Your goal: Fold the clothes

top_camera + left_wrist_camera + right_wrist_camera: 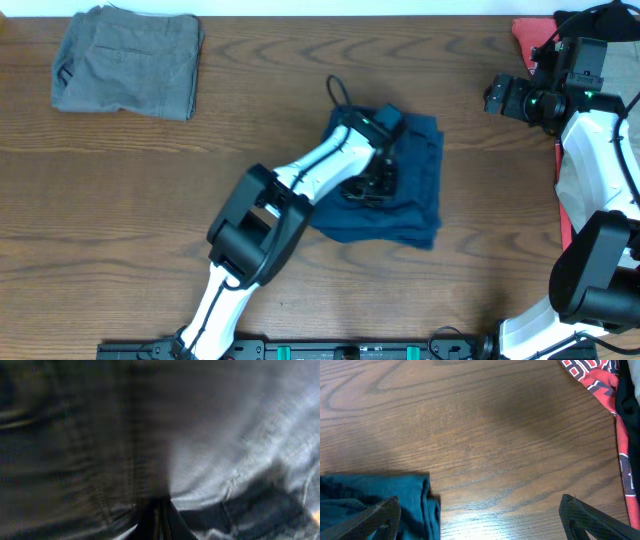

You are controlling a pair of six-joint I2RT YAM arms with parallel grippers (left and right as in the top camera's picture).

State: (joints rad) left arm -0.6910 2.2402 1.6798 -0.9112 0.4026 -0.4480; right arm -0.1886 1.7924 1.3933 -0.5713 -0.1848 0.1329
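Covering navy shorts (425, 175), left arm (310, 170) hides own jaws; wrist view blurred.

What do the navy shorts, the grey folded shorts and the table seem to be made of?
Navy shorts: soft woven cloth, matte; it creases and shows stitched seams.
Grey folded shorts: similar matte fabric, perhaps cotton, with soft wrinkles.
Table: wood or a wood-look laminate; brown, with a clear grain pattern and low sheen.
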